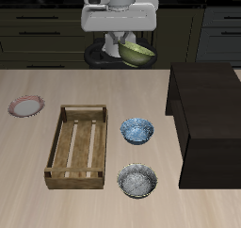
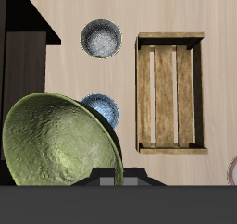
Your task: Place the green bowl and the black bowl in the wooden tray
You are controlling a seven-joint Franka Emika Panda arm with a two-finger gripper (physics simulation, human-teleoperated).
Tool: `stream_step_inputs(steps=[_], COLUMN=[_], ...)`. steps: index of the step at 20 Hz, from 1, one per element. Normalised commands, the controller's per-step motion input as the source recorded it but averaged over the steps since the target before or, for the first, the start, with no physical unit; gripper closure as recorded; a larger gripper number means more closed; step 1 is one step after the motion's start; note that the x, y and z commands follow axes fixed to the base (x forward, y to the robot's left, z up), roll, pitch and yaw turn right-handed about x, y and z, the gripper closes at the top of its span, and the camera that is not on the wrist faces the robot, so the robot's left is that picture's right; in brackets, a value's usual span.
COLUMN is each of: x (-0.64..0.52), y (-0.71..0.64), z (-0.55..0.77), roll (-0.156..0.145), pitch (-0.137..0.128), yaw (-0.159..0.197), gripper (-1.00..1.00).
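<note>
My gripper [image 1: 121, 45] is shut on the rim of the green bowl [image 1: 137, 53] and holds it tilted, high above the table's back edge. In the wrist view the green bowl [image 2: 57, 146] fills much of the frame, olive with a pale patterned inside. The wooden tray [image 1: 77, 145] stands on the table, nothing in it; it also shows in the wrist view [image 2: 169, 91]. The black bowl [image 1: 137, 182] sits near the table's front edge beside the tray, and shows in the wrist view [image 2: 100, 38].
A light-blue patterned bowl [image 1: 136, 130] sits beside the tray, partly hidden by the green bowl in the wrist view [image 2: 102, 108]. A large dark box [image 1: 209, 119] stands beside the bowls. A small pink plate [image 1: 26, 106] lies on the tray's other side.
</note>
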Motion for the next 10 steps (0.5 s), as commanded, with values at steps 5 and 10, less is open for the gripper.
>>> stream_step_inputs(steps=[5,10], x=[-0.08,-0.15], y=[-0.33,-0.23], z=[-0.12,-0.03], roll=[-0.040,-0.008], pitch=[-0.002,-0.030], yaw=[-0.007,0.021], gripper=[1.00,1.00])
